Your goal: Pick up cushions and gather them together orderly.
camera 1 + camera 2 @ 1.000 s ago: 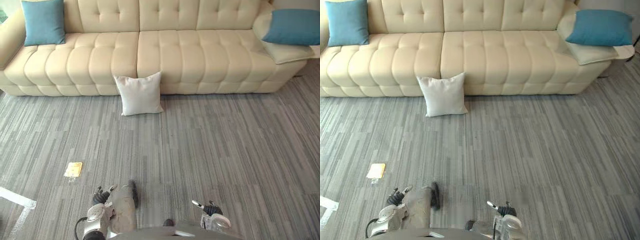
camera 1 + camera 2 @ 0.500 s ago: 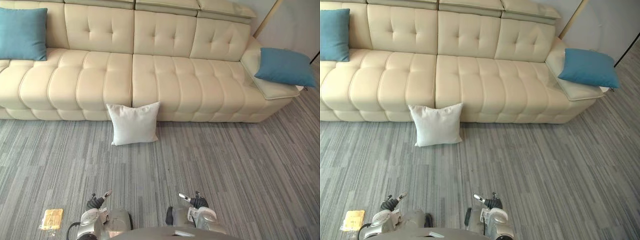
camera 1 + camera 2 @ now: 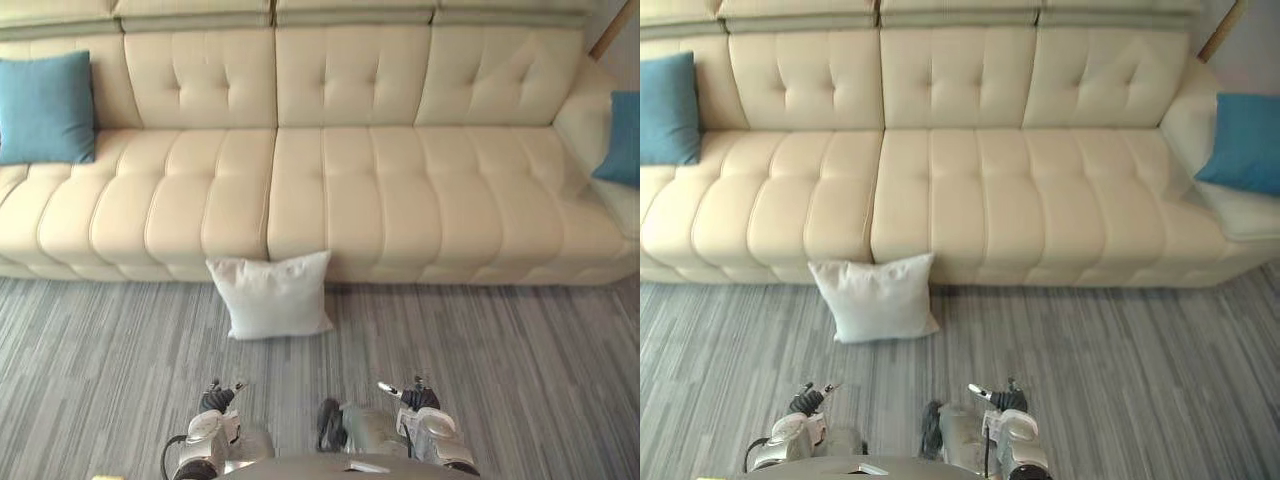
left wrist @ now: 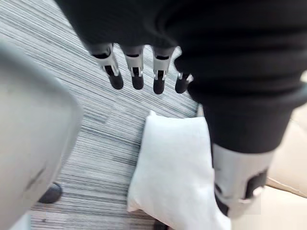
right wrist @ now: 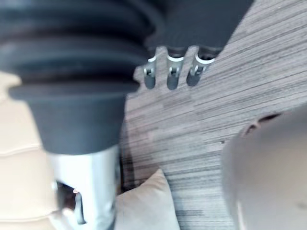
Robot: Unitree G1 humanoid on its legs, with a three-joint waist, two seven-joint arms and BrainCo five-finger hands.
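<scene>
Long cream tufted sofa (image 3: 330, 190) runs across the far side of the scene, with grey striped carpet (image 3: 500, 370) in front of it.

Cushions:
- White cushion (image 3: 270, 296) is on the carpet, upright and tilted back. Its top edge touches the sofa's front face, right at the sofa's centre seam.
- Blue cushion (image 3: 45, 108) is on the sofa's seat at the left end, propped against the backrest.
- Second blue cushion (image 3: 1245, 142) is at the sofa's right end, lying on the raised side section, partly cut by the frame edge.
- The three cushions are well apart from each other. The two blue ones sit at opposite ends of the sofa and the white one is below the seat, near the middle.

Hands:
- Left hand (image 3: 214, 400) hangs low over the carpet, in front of the sofa and well short of it, roughly in line with the white cushion. In the left wrist view its fingers (image 4: 135, 76) are straight, spread a little and pointing down, with nothing in them. The white cushion (image 4: 177, 167) shows past them on the carpet against the sofa base, not touched.
- Right hand (image 3: 418, 398) also hangs low over the carpet in front of the sofa, right of the white cushion's line and apart from it. In the right wrist view its fingers (image 5: 171, 76) are relaxed and uncurled, holding nothing. A corner of the white cushion (image 5: 148, 206) shows beyond them, next to the sofa's front.
</scene>
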